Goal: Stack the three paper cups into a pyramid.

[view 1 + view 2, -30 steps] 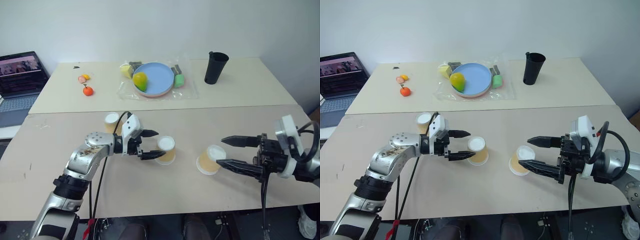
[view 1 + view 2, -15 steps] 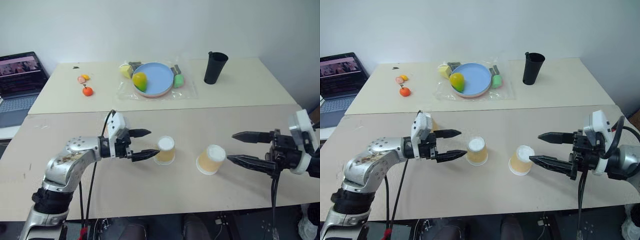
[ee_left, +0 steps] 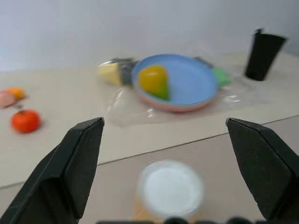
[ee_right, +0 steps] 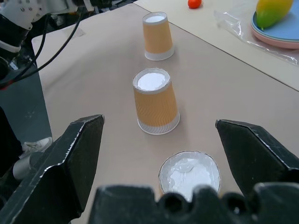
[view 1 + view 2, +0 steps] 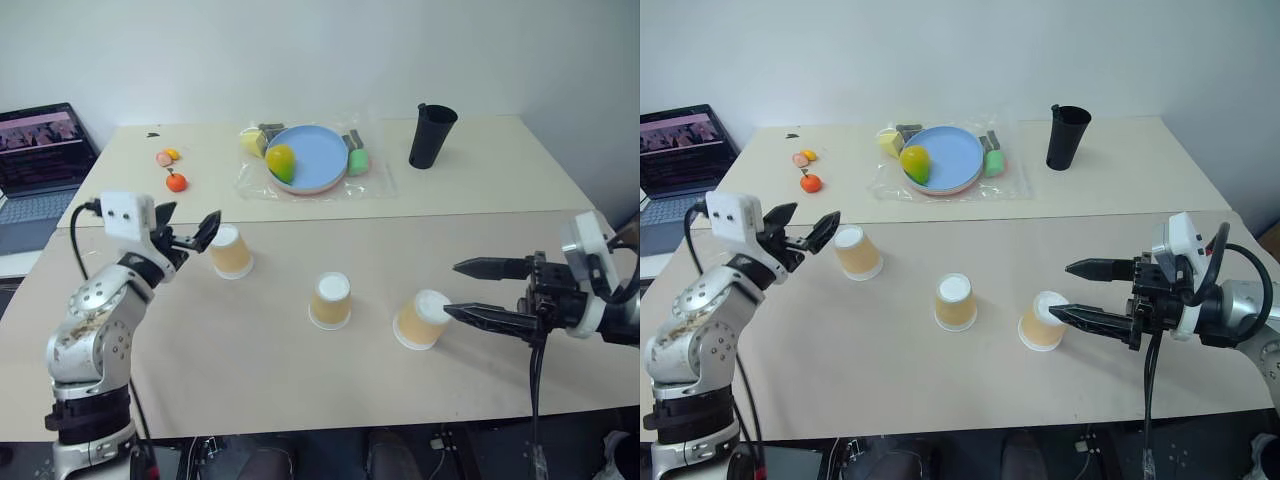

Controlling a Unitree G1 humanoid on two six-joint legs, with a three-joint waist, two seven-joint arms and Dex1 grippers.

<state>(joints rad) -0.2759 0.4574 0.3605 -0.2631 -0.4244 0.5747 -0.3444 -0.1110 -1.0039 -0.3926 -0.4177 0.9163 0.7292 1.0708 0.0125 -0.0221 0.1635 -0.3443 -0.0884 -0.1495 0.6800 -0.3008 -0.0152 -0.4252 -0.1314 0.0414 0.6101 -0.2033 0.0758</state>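
Paper cups (image 5: 330,300) sit upside down, well apart, on your table (image 5: 250,350), nearer you than the blue plate (image 5: 312,160) holding yellow fruit (image 5: 281,160). Left hand (image 5: 190,232) and right hand (image 5: 462,290): fingers apart, empty.

Plain white wall (image 5: 300,50) behind two beige tabletops (image 5: 300,360) butted edge to edge; open laptop (image 5: 35,160) on lower surface left of far tabletop (image 5: 480,170).

It looks like a robotics lab or test room: two plain beige tables (image 5: 480,190) pushed together against a bare white wall (image 5: 300,55), an open laptop (image 5: 40,165) at far left, toy food on a blue plate (image 5: 315,160).
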